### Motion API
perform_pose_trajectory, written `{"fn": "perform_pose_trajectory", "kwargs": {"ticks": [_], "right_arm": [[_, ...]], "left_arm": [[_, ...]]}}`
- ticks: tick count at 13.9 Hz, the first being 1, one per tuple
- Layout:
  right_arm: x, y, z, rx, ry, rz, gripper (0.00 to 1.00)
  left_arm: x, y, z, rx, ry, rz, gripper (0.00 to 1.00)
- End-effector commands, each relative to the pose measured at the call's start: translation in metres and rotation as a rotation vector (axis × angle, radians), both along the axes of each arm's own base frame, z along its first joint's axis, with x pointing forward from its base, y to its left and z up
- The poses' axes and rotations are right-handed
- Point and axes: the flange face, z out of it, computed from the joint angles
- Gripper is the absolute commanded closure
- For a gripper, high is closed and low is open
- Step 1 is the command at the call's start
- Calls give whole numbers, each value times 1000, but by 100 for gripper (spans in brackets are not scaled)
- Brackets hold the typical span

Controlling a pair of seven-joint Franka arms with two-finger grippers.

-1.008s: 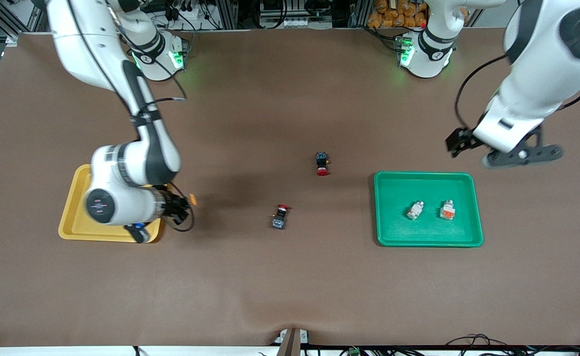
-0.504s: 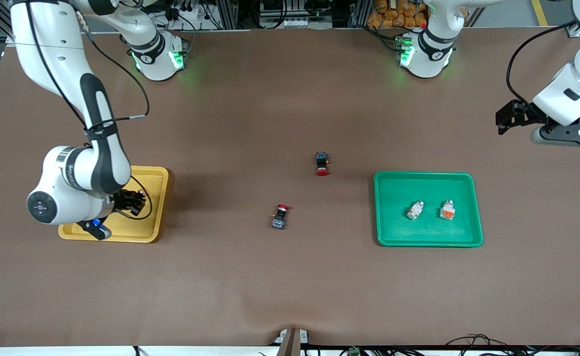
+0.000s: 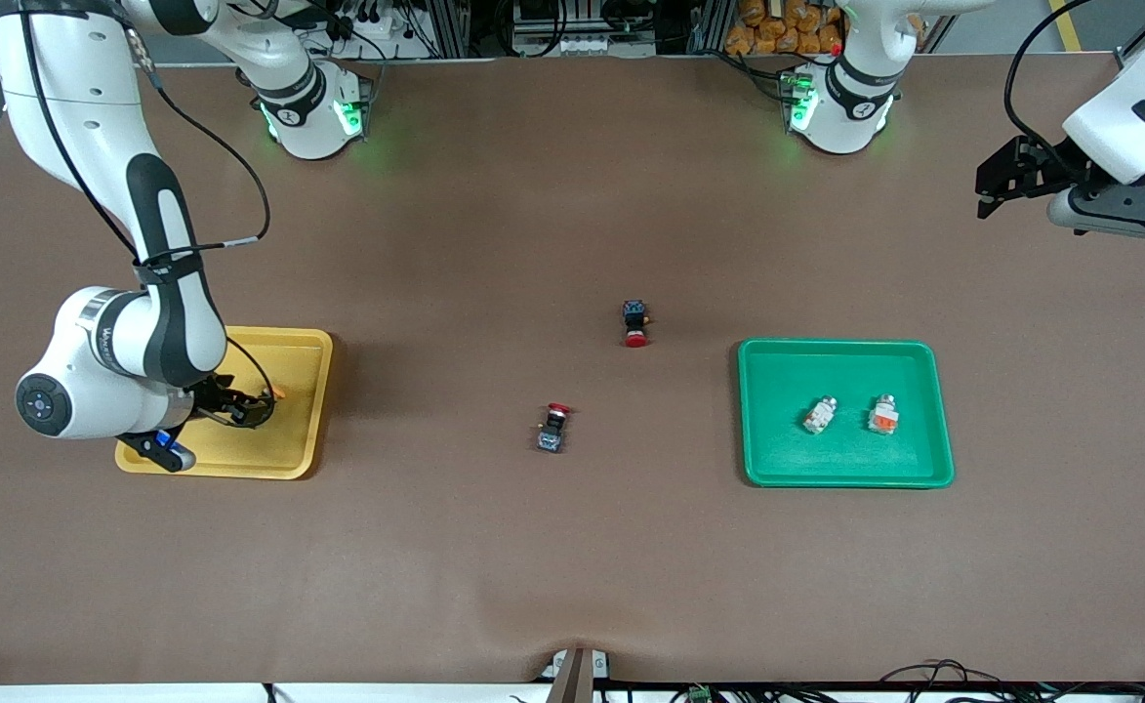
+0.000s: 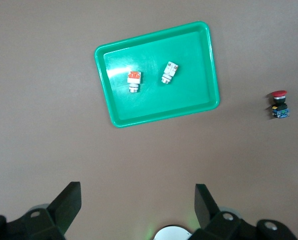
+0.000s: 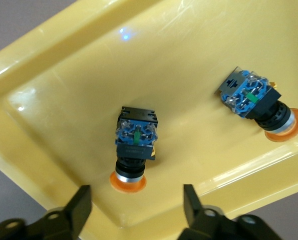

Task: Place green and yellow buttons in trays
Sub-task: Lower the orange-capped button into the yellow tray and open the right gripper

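The yellow tray lies at the right arm's end of the table. In the right wrist view, two yellow-capped buttons lie on their sides in the tray. One orange cap shows in the front view. My right gripper is open just above them and holds nothing. The green tray holds two whitish buttons. My left gripper is open and empty, high over the left arm's end of the table.
Two red-capped black switches lie on the brown table between the trays. One of them shows in the left wrist view. The right arm's elbow hangs over the yellow tray's outer end.
The right gripper moved from the yellow tray's edge to over the tray, and the yellow button it carried now lies in the tray. The left arm rose away from the green tray.
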Motion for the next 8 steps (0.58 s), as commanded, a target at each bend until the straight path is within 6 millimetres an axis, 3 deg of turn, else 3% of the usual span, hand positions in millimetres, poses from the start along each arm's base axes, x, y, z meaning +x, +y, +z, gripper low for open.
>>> {"fn": "perform_pose_trajectory", "kwargs": {"ticks": [1,8], "right_arm": [[-2,4,9,6,-2,14,0],[0,9,30,26,-1,19,0]], "left_arm": [[-1,4,9,-15,1,-8,0],[1,2,12,-34,-3,39,0]]}}
